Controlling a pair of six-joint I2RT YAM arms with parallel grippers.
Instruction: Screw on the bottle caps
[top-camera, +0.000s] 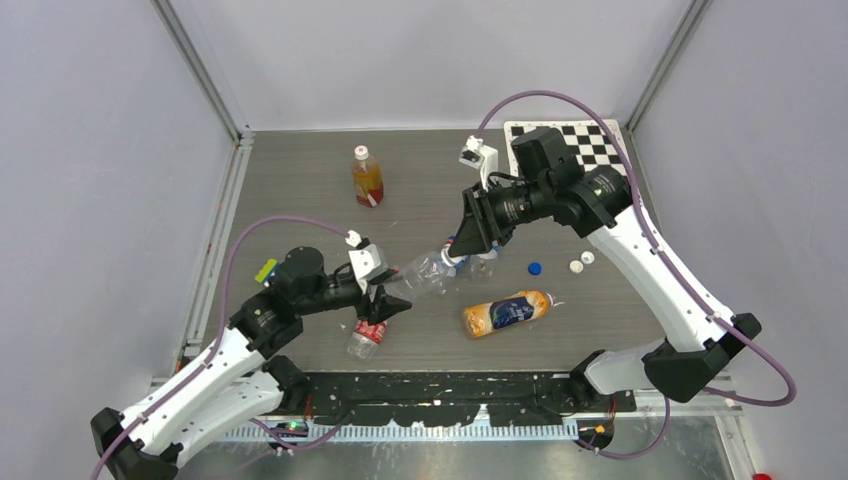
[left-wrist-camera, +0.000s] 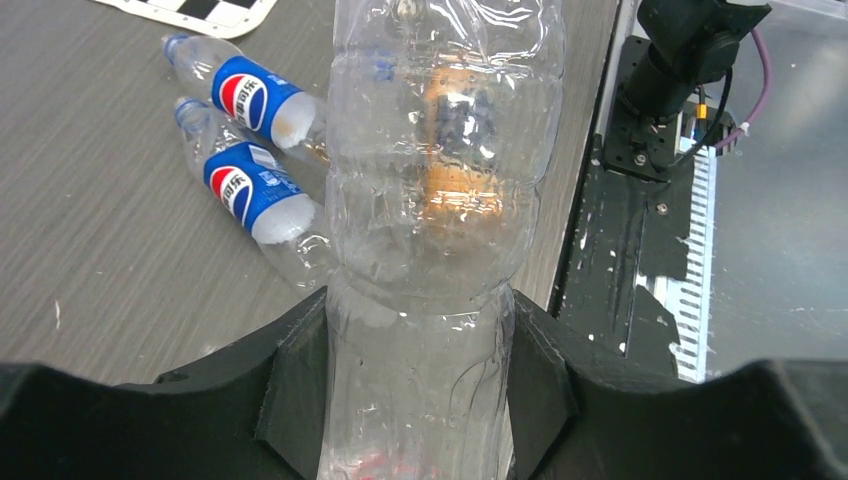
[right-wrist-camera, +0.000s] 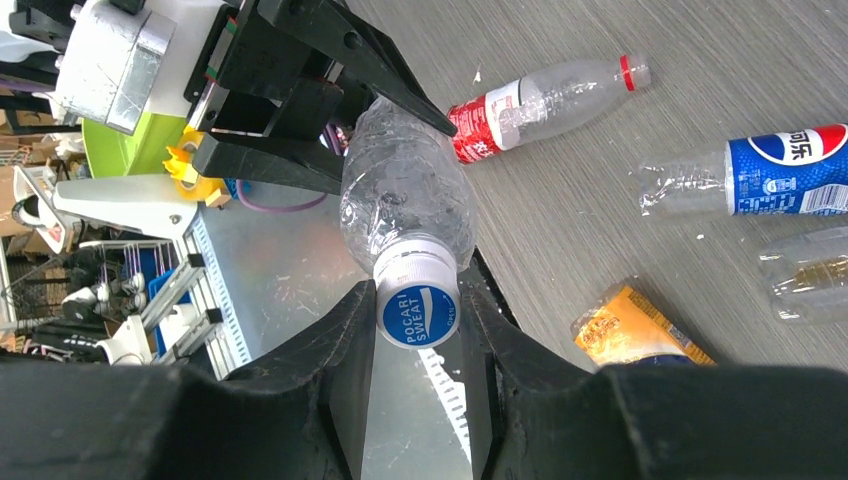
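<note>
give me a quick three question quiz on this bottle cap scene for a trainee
1. True or false: the left end effector grips the clear bottle by its body.
2. The cap held in the right end effector reads: A Pepsi, B Pocari Sweat, C Sprite.
3. How many loose caps lie on the table in the top view?
Key: 1 true; 2 B; 3 three (one blue, two white).

Six bottles (top-camera: 367, 177): one clear bottle (top-camera: 425, 272), two blue-labelled bottles (left-wrist-camera: 238, 186), one red-labelled bottle (top-camera: 368, 338), two orange bottles (top-camera: 505, 313). Beside the right claw (top-camera: 463, 248), three loose caps (top-camera: 587, 257): one blue cap (top-camera: 535, 268), two white caps (top-camera: 576, 266)
</note>
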